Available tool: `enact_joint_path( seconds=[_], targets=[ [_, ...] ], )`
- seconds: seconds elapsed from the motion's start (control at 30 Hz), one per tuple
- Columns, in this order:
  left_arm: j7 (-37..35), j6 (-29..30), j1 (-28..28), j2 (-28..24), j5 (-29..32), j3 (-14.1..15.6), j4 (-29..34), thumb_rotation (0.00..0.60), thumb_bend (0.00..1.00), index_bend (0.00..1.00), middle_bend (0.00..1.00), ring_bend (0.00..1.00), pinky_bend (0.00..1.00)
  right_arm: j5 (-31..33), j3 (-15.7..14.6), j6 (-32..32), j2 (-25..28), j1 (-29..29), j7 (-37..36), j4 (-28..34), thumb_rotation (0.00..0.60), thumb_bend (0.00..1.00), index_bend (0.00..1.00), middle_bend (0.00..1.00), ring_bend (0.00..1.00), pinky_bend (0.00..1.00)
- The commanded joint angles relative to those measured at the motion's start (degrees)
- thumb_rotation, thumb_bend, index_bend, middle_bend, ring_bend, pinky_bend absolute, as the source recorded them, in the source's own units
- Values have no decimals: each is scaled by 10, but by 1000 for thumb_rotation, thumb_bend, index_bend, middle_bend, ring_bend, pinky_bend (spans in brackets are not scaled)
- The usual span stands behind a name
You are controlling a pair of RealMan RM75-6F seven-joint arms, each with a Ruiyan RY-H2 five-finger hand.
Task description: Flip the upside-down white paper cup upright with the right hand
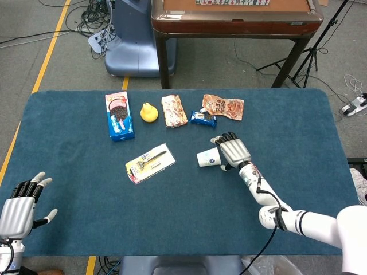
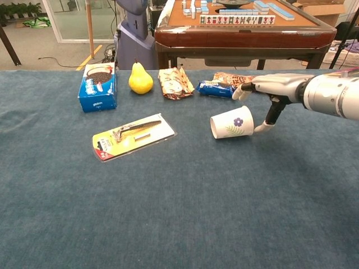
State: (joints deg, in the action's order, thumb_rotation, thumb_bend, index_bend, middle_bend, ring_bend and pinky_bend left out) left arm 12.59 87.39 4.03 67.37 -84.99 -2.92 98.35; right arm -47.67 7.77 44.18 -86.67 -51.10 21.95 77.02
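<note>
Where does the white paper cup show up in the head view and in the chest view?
Head view: white paper cup lies on its side at centre, just left of the right hand.
Chest view: cup right of centre.
Shared landmark: the yellow pear, up-left of it.

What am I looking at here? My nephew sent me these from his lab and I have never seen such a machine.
It is a two-armed robot with human-like hands, steered by a person. One picture looks down from its head, the other forward from its chest. On the blue table lie a white paper cup on its side, a cookie box, a pear, three snack packets and a carded razor. The right hand hovers just beside the cup with fingers spread; it holds nothing. The left hand waits open at the table's near corner.
</note>
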Motion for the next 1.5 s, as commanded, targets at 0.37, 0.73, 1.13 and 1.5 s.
enact_joint_path(
  seconds=[0.37, 0.73, 1.13, 1.5],
  targets=[
    [-4, -4, 1, -2, 2, 0, 0, 600, 146, 221, 126, 161, 131, 2, -3, -8, -19, -4, 1, -21, 600, 186, 227, 168, 58, 0],
    [-7, -6, 1, -3, 2, 2, -1, 600, 146, 221, 126, 161, 131, 6, 1, -7, -49, -11, 9, -61, 600, 213, 326, 206, 58, 0],
    [-16, -6, 0, -6, -1, 4, -2, 600, 146, 221, 126, 162, 131, -17, -9, 13, -17, -40, 101, -36, 600, 269, 355, 228, 60, 0],
    [-22, -3, -3, -5, -3, 6, -5, 600, 146, 221, 126, 161, 132, 5, -63, 49, 23, -107, 358, 9, 600, 278, 355, 228, 60, 0]
  ],
)
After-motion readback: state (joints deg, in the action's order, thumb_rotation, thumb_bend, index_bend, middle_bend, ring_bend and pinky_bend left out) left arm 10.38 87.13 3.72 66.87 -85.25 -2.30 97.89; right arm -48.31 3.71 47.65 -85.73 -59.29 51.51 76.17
